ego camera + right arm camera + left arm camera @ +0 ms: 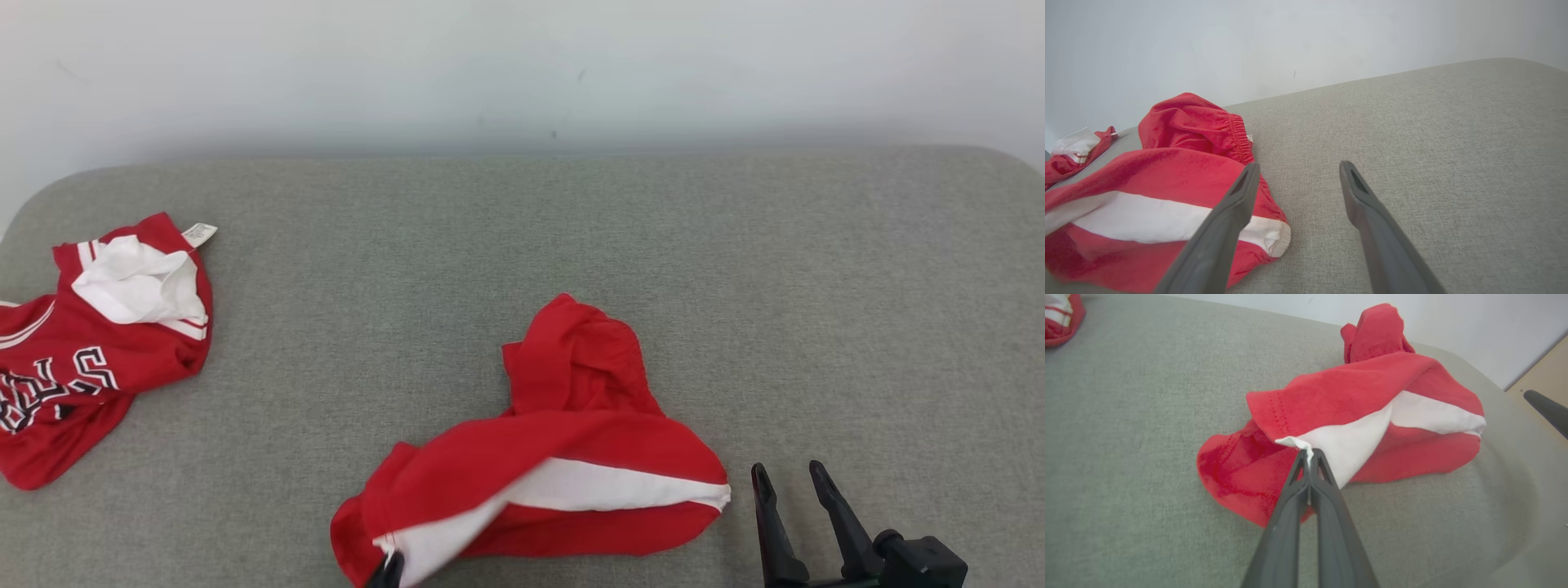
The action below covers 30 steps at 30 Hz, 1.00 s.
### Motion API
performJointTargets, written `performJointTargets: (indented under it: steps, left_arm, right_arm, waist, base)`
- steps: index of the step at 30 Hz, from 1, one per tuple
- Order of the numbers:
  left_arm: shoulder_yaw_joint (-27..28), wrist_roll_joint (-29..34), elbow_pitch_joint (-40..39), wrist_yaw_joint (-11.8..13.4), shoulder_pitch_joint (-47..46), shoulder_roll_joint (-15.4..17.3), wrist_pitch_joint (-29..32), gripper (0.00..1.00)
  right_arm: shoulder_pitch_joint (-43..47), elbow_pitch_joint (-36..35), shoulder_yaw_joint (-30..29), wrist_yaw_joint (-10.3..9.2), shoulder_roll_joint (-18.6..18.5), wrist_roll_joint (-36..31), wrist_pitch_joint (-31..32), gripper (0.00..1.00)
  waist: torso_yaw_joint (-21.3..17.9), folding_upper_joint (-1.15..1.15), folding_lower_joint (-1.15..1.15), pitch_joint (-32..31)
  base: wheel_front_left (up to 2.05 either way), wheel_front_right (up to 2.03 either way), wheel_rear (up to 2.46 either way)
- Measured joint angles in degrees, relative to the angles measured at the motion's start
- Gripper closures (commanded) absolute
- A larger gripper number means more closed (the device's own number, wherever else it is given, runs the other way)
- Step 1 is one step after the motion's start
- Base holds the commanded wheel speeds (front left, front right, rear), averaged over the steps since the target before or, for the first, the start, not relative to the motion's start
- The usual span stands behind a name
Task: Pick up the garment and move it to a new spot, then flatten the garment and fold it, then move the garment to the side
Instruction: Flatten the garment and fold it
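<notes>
Left end effector: your left end effector (1310, 451) was clamped shut on the white hem corner of the garment (571, 441), with a thin bit of cloth pinched right at the fingertips.
Garment: it lay crumpled on the grey padded surface (571, 245), bunched ahead of that left end effector and off to its right. The gathered waistband (1241, 134) was heaped at the far end.
Right end effector: your right end effector (788, 472) stood spread open and empty. The garment's other white-striped hem end was just to its left, apart from it.
Step in hand: by my reading, you were tugging the corner with the left end effector to spread the garment, about to let it go.
Doing it well: you needed to draw the pinched corner out with the left end effector, then release it, keeping the right end effector open and clear.
Risk: the left pinch looked shallow and could have slipped under a jerk.
Keep clear: the jersey (90, 359) lay well off to the left end effector's left.
</notes>
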Motion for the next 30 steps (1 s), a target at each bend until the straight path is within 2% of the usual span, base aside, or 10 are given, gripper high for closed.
performJointTargets:
  steps: [7,9,14,17,21,24,30]
  left_arm:
    - [-0.3,-1.76,3.98,0.43,3.37,-1.0,-0.87,1.0]
    - [-0.49,-1.4,4.94,0.64,3.32,-1.11,-1.4,0.0]
    - [1.22,-1.89,3.47,-0.46,2.24,-1.99,-4.89,0.0]
    - [3.58,-0.78,2.01,0.49,1.55,-1.94,-6.19,0.0]
    - [6.68,2.31,0.51,1.9,0.97,-2.29,-6.68,0.0]
    - [10.45,4.91,-1.96,2.42,0.43,-3.78,-6.83,0.0]
    - [16.97,10.42,-2.24,2.16,0.73,-6.56,-6.83,0.0]
  right_arm:
    - [0.07,0.42,0.16,0.0,-0.26,0.08,0.01,0.0]
    - [0.22,0.57,0.43,0.0,-0.29,0.08,0.01,0.0]
    - [0.57,0.6,0.46,0.0,-0.42,0.23,0.01,0.0]
    - [0.89,0.58,0.32,0.0,-0.43,0.23,0.01,0.0]
    - [1.03,0.49,0.22,0.0,-0.48,0.23,0.01,0.0]
    - [1.03,0.42,0.23,0.0,-0.53,0.23,0.01,0.0]
    - [0.79,0.43,0.93,0.0,-0.7,0.22,0.01,0.0]
  waist:
    - [1.3,0.0,0.0,-0.45]
    - [1.37,0.0,0.0,-0.83]
    - [1.38,0.0,0.0,-1.7]
    - [1.48,0.0,0.0,-2.17]
    - [1.61,0.0,0.0,-2.48]
    - [1.7,0.0,0.0,-2.51]
    - [1.61,0.0,0.0,-2.49]
  base:
    - [0.0,0.0,0.0]
    - [0.0,0.0,0.0]
    - [0.0,0.0,0.0]
    - [0.0,0.0,0.0]
    - [0.0,0.0,0.0]
    - [0.0,0.0,0.0]
    - [0.0,0.0,0.0]
